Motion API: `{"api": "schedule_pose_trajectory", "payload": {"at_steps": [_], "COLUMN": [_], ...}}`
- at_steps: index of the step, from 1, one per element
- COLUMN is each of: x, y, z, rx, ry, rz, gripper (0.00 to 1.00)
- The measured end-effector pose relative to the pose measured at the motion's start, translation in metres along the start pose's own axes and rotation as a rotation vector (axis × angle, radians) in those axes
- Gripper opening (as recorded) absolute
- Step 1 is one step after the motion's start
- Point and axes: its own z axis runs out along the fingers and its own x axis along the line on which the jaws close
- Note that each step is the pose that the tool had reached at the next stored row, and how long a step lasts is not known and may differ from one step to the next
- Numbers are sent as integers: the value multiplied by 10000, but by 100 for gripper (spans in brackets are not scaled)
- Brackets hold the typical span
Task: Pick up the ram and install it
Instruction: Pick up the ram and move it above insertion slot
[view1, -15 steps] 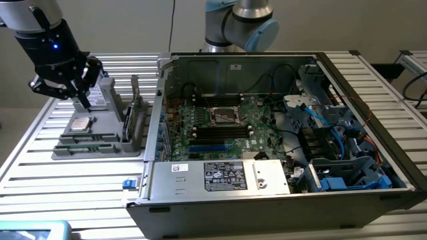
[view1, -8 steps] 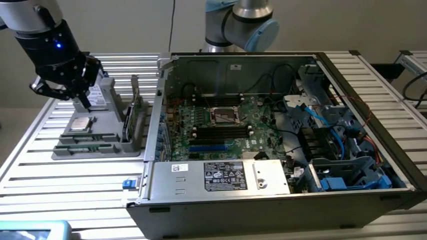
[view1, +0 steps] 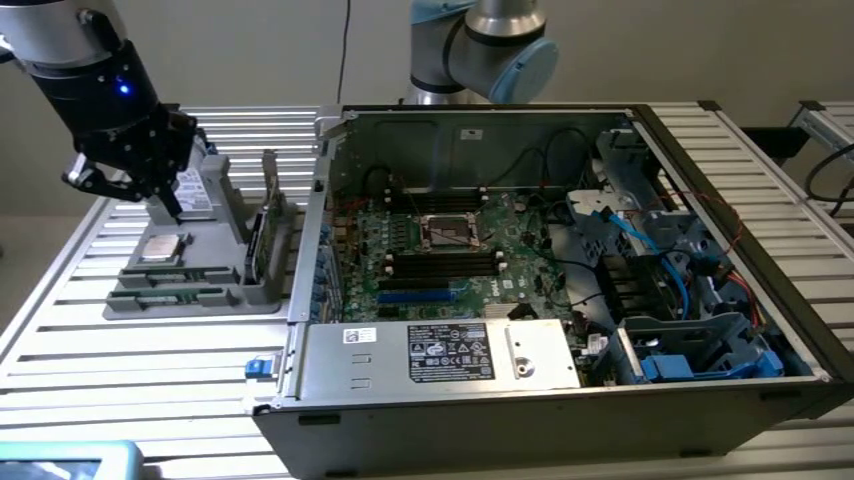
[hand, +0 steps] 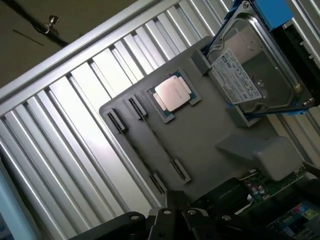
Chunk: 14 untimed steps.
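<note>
Ram (hand: 272, 186): a thin green circuit board with dark chips. It sits in a pair of clip holders on the parts tray (hand: 200, 140), clear of the gripper (hand: 197, 212).

Table (view1: 80, 400): ribbed aluminium slats, bright and reflective.

Computer case (view1: 534, 425): a large grey metal box lying open on its side towards the exterior view's right. Inside are a green motherboard (view1: 514, 235) with a square socket and black memory slots, black and blue cabling, and blue plastic drive cages. A labelled silver panel covers the near edge.

Arm (view1: 80, 60): a black and silver wrist section with a lit blue indicator. It reaches down steeply over the tray's far end at the exterior view's left, tilted so that the fingers point at the tray.

Jaws: clenched. The ram's end is clear of the fingertips. The pads do not pinch it.

The tray is matte grey moulded plastic, rectangular, resting on the slats just beside the case. It holds:
- a hard drive (hand: 255, 75), silver and boxy with a white label and blue side rails, propped on edge;
- a processor chip (hand: 172, 95), small and square with a dull metallic lid, lying flat in a recess;
- two pairs of narrow clip holders (hand: 116, 121), with a thin green ram stick held in each pair.
</note>
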Motion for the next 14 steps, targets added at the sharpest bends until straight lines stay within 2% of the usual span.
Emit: {"api": "schedule_pose_trajectory", "payload": {"at_steps": [14], "x": [0], "y": [0], "z": [3], "rx": [-58], "ry": [33], "rz": [-2545], "gripper": [11]}}
